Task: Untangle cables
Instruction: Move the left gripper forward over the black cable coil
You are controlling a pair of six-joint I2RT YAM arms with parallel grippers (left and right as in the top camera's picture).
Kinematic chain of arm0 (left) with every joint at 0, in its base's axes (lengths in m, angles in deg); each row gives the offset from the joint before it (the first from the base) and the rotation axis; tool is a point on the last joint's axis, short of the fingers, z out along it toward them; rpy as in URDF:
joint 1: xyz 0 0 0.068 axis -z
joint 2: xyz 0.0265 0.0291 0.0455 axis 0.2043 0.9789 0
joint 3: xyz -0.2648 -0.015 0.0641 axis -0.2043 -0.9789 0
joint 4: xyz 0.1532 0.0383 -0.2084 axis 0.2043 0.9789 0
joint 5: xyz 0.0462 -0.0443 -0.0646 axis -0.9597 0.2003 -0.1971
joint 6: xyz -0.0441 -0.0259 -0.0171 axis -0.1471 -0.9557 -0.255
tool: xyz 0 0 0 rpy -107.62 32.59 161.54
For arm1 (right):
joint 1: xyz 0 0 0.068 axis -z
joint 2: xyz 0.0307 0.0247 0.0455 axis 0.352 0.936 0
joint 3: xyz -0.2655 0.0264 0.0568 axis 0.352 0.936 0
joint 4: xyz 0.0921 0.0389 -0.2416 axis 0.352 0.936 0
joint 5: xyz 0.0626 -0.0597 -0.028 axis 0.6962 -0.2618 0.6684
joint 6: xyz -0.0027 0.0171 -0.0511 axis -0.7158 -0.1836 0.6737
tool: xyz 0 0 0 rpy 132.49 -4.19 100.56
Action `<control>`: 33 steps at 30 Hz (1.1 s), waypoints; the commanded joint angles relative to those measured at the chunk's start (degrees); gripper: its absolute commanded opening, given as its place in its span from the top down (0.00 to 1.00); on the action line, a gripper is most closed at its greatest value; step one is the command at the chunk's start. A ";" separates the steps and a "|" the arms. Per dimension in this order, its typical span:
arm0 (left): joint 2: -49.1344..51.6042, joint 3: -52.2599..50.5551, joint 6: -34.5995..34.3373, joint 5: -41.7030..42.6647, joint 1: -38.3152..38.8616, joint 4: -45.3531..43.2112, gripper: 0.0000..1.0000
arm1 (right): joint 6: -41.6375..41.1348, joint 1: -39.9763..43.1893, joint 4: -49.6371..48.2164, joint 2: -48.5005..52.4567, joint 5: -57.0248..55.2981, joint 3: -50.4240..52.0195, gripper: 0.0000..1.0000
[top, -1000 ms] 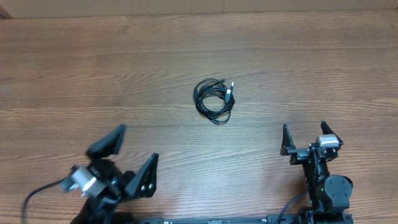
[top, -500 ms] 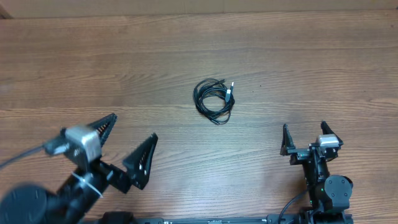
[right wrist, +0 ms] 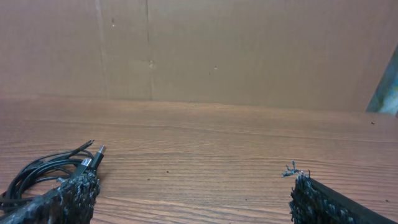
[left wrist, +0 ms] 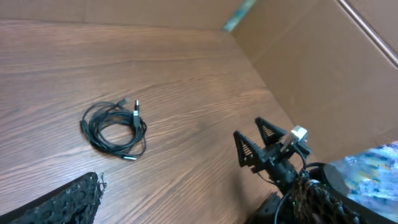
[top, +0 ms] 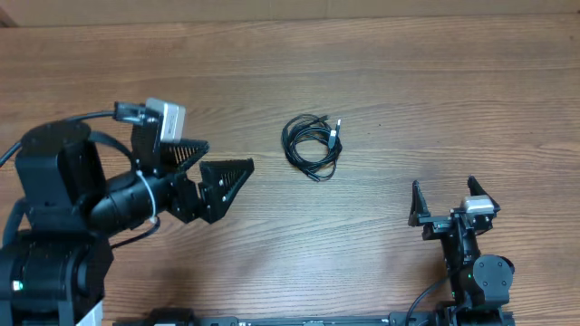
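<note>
Hovering with fingers spread wide, my left hand sits just left of the cables, one small coiled bundle lying untouched mid-way across the bench. My right hand waits near-right, equally spread, gripping nothing.

Table – matt wood grain; cables – glossy blk plastic.
</note>
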 commanded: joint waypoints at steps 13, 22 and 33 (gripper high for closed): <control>12.44 19.89 -8.17 -32.89 16.35 20.94 0.00 | 0.09 -0.26 -0.31 -0.68 -0.55 0.59 0.00; 20.57 19.85 -8.13 -32.83 19.04 23.98 0.00 | 0.09 -0.26 -0.31 -0.68 -0.52 0.59 0.00; 30.34 19.85 -6.54 -31.71 19.28 29.38 0.00 | 0.09 -0.26 -0.33 -0.66 -0.35 0.59 0.00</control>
